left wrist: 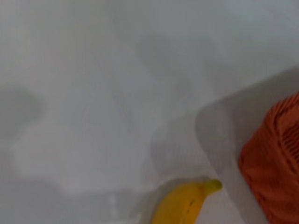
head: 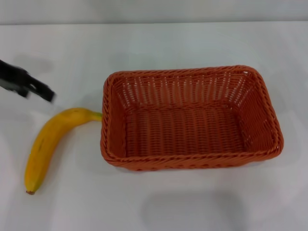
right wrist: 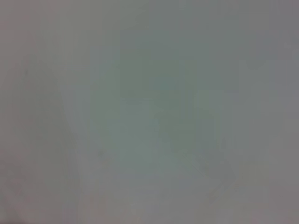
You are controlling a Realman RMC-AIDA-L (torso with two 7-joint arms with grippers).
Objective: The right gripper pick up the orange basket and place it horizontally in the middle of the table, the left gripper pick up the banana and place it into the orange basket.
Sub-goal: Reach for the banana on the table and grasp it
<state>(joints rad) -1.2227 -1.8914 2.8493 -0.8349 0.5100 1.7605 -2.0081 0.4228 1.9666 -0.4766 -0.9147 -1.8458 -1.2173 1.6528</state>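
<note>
We see the orange basket [head: 191,118] lying flat on the white table [head: 154,43], its long side running across the view, roughly in the middle and a little toward the right. Its inside holds nothing; the woven floor and sloped sides show all the way round. The banana [head: 52,144] lies on the table just beside the basket's left short side, outside it, with its greenish stem tip pointing at the basket's rim and almost touching it, and its small brown end toward the near left corner of the table. The left gripper [head: 34,87] comes in from the left edge of the head view, a dark shape behind the banana and apart from it, with the basket well to its right; it is blurred, so we cannot tell whether its fingers are spread or closed, and it holds nothing that we can make out. In the left wrist view we find the stem end of the banana [left wrist: 184,203] and a corner of the basket [left wrist: 275,163] near it, with a soft shadow on the table surface [left wrist: 93,93] around them. The right gripper does not appear in any view, and the right wrist view gives only a plain grey surface with nothing to tell apart.
</note>
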